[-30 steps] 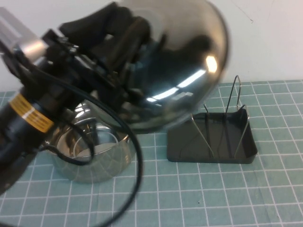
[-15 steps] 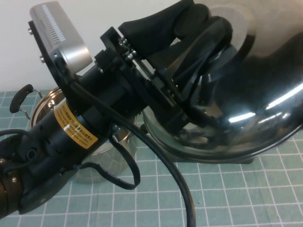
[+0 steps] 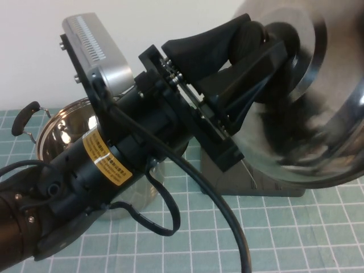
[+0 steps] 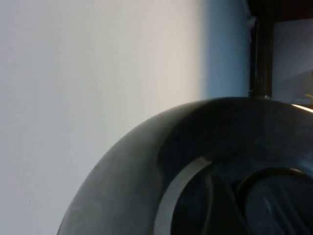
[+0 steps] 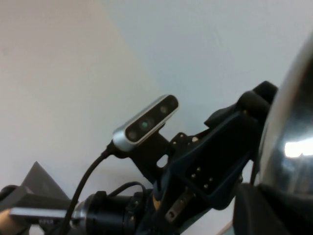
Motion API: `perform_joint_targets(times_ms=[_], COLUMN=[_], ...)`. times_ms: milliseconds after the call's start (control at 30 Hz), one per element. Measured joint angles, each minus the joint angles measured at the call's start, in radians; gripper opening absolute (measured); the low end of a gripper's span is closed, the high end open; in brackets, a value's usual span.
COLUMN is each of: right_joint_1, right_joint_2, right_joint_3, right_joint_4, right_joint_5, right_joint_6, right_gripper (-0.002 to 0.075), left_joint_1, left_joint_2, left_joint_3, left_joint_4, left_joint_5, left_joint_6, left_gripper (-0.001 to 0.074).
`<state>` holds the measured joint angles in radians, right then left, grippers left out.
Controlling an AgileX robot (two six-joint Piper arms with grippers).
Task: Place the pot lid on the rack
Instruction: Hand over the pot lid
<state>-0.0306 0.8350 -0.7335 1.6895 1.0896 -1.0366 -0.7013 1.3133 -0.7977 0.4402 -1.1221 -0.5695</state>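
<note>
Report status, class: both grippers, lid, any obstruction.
Left gripper shut on black knob of shiny domed steel pot lid, held aloft. Right gripper closing at lid's rim. Dark grey plastic rack mostly hidden beneath lid. Steel pot behind arm.

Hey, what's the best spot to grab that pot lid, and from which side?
By the black knob at its centre, approached from the domed outer side: it is the only raised part on the smooth lid. The left claw is shut on it there, holding the lid tilted above the rack. The right claw is at the lid's rim.
</note>
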Motion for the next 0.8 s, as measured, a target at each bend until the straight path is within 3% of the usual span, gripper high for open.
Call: perform_joint_targets(times_ms=[367, 600, 800], right_joint_1=[0.0, 0.0, 0.0], right_joint_2=[0.002, 0.007, 0.018], right_joint_3=[-0.003, -0.004, -0.004], right_joint_4=[0.002, -0.016, -0.023], right_joint_5=[0.023, -0.053, -0.124], right_joint_6=[-0.055, -0.092, -0.104], right_gripper=[0.0104, 0.0028, 0.0014], left_joint_1=[-0.002, -0.004, -0.005], left_joint_2=[0.001, -0.004, -0.081], left_joint_3=[0.0, 0.0, 0.0], left_joint_4=[0.023, 0.025, -0.09], left_joint_5=[0.0, 0.016, 0.218], left_joint_6=[-0.042, -0.05, 0.113], left_gripper=[0.0336, 0.0611, 0.0652])
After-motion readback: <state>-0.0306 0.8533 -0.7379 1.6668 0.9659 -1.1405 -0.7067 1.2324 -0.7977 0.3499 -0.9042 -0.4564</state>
